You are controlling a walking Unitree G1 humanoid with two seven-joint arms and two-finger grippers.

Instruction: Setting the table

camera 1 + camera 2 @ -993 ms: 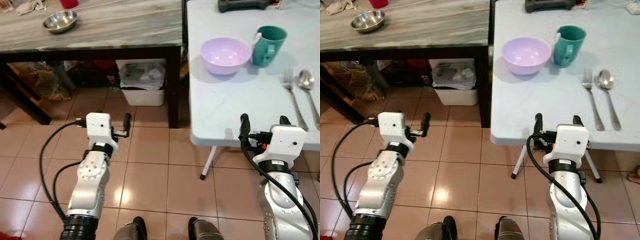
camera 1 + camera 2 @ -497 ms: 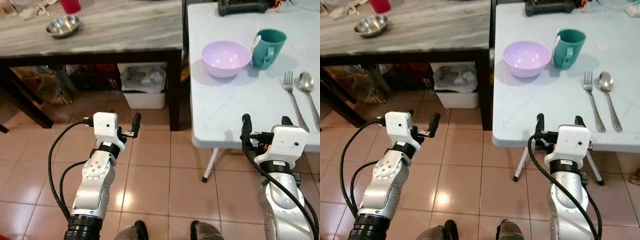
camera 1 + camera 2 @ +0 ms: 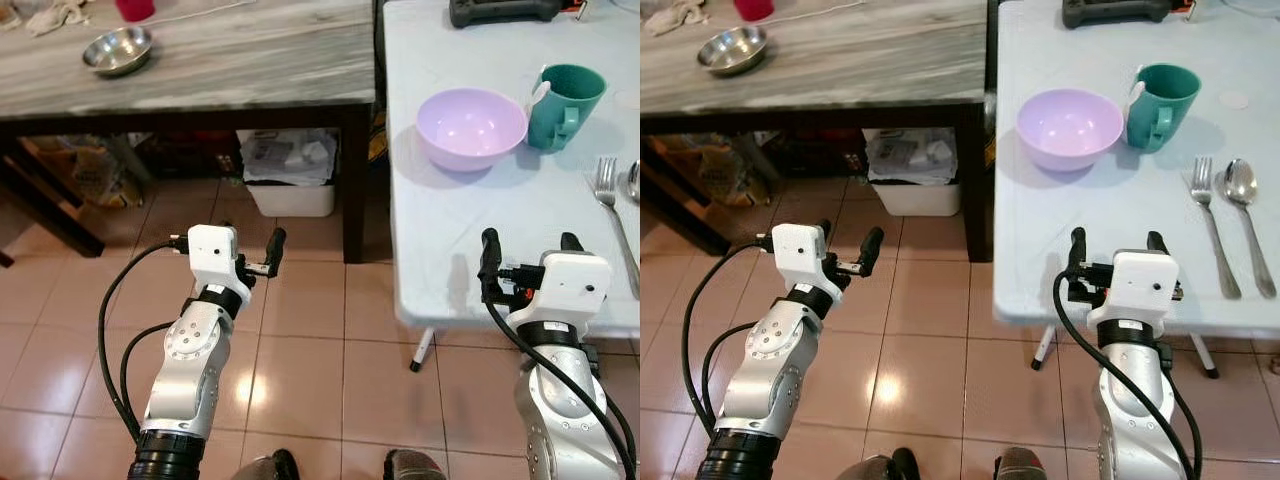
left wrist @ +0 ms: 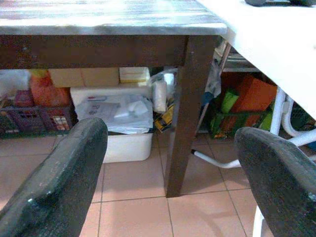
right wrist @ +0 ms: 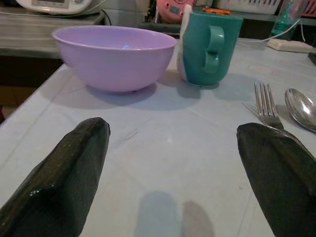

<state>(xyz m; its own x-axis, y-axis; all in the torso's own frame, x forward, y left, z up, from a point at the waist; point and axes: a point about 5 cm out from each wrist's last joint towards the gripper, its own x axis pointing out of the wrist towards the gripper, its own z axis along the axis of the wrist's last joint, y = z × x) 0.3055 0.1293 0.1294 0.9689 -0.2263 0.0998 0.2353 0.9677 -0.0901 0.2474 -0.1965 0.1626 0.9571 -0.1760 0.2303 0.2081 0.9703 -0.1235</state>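
Observation:
On the white table [image 3: 1090, 240] stand a lilac bowl [image 3: 1070, 128] and, right beside it, a teal mug [image 3: 1160, 92]. A fork [image 3: 1210, 225] and a spoon [image 3: 1248, 220] lie side by side to their right. My right gripper [image 3: 1115, 238] is open over the table's near edge, empty and pointing at the bowl [image 5: 114, 57] and mug [image 5: 210, 47]. Its fingers [image 5: 59, 177] stand wide apart above the bare tabletop. My left gripper [image 3: 850, 235] is open and empty over the tiled floor, left of the table.
A dark table with a marbled top [image 3: 840, 60] stands to the left, carrying a steel bowl [image 3: 732, 48] and a red cup [image 3: 753, 8]. Under it sits a white bin [image 4: 118, 123] beside the table leg [image 4: 190, 113]. A black object [image 3: 1120, 10] lies at the white table's far end.
The view has shifted as I moved closer to the white table, so my right gripper now hangs over its near edge. My left arm rose a little.

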